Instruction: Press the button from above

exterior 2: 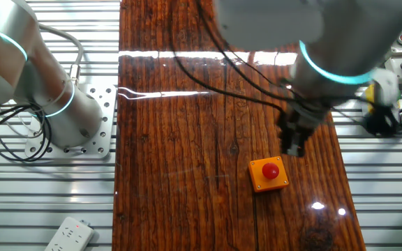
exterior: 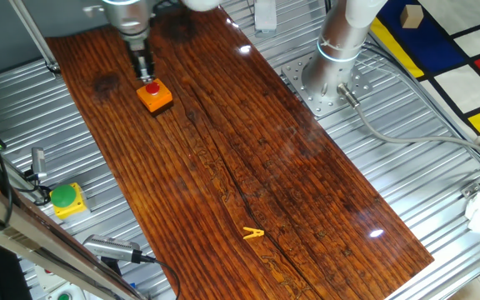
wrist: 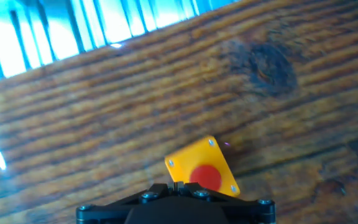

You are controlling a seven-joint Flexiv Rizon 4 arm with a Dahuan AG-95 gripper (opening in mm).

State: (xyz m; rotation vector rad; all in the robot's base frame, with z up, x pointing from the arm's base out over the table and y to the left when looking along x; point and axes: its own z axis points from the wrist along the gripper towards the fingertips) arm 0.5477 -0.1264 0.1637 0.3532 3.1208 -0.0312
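The button [exterior: 152, 88] is a small red cap on a square orange box [exterior: 156, 100], standing on the wooden tabletop at the far left. It also shows in the other fixed view [exterior 2: 270, 169] and low in the hand view [wrist: 207, 177]. My gripper [exterior: 144, 72] points straight down, just beside and above the button, and is not touching it. In the other fixed view the gripper [exterior 2: 295, 148] hangs slightly beyond the box [exterior 2: 267, 180]. In the hand view the fingers [wrist: 178, 185] meet at a thin seam, shut and empty.
A green button on a yellow box [exterior: 65, 197] sits off the board at the left. A yellow clip [exterior: 253, 234] lies near the board's front. The arm's base [exterior: 332, 58] stands on the metal table to the right. Cables [exterior 2: 208, 49] trail over the board.
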